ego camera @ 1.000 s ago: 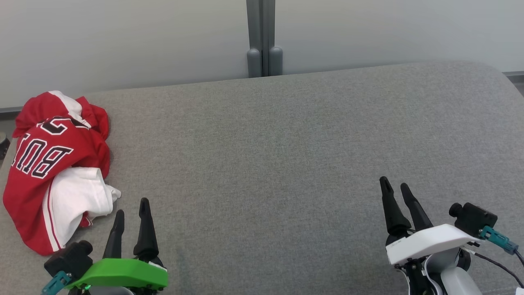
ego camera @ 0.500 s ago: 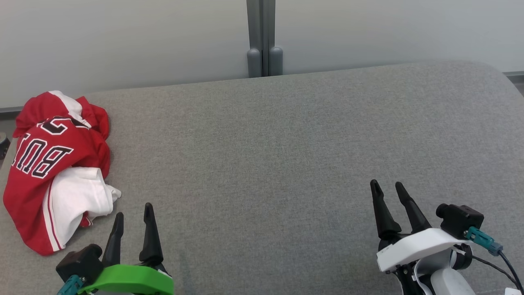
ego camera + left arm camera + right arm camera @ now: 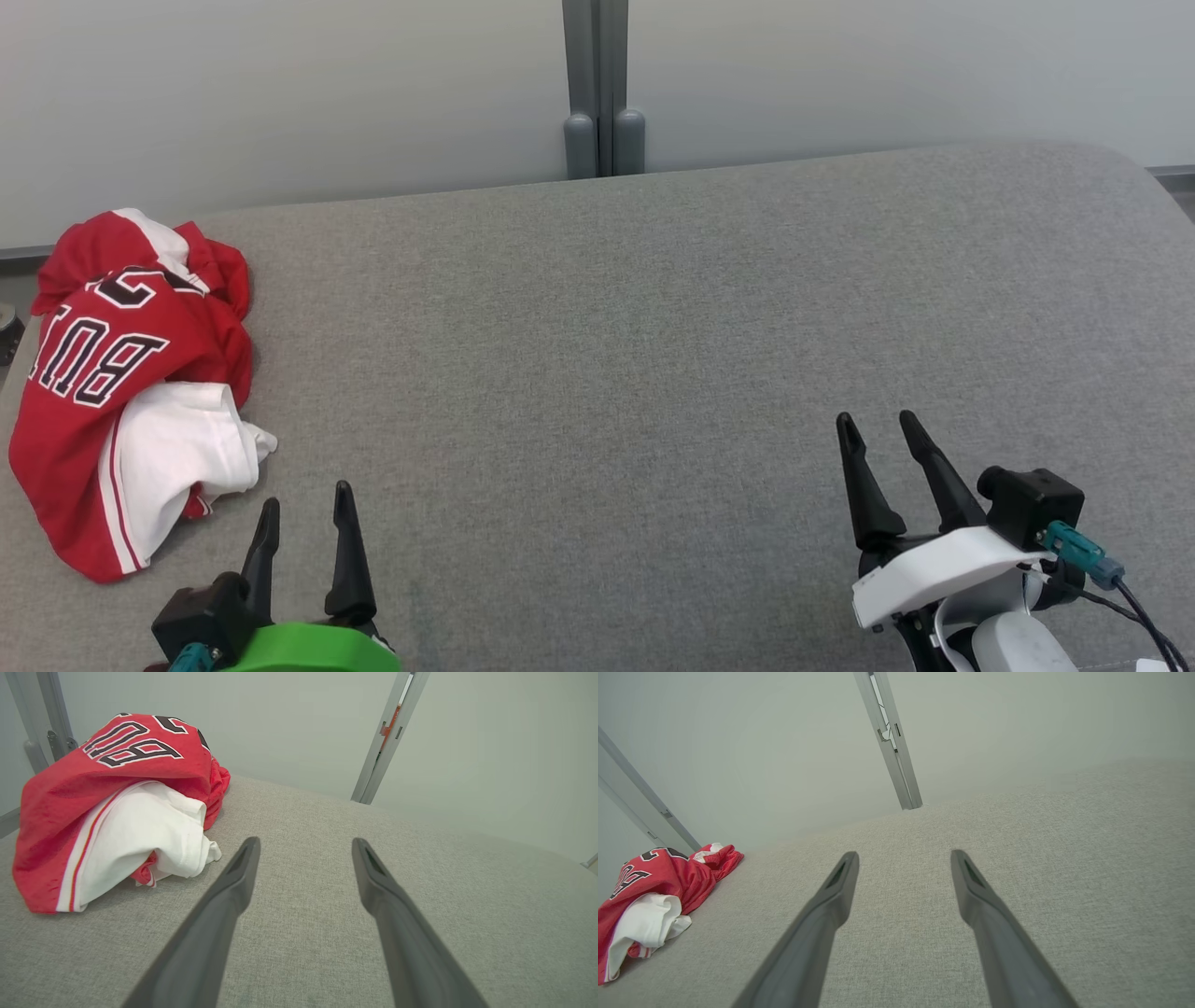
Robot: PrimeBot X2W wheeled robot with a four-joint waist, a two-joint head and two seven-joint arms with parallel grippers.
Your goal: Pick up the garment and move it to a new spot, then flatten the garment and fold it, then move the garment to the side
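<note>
Garment — red with a white part, black letters edged white, red-striped white trim. Counter speckled grey. Left pincer black on green mount — right pincer black on white.

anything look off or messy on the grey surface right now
The red and white garment lies crumpled in a heap at the left edge of the grey surface, unfolded. Nothing looks spilled or damaged.
</note>
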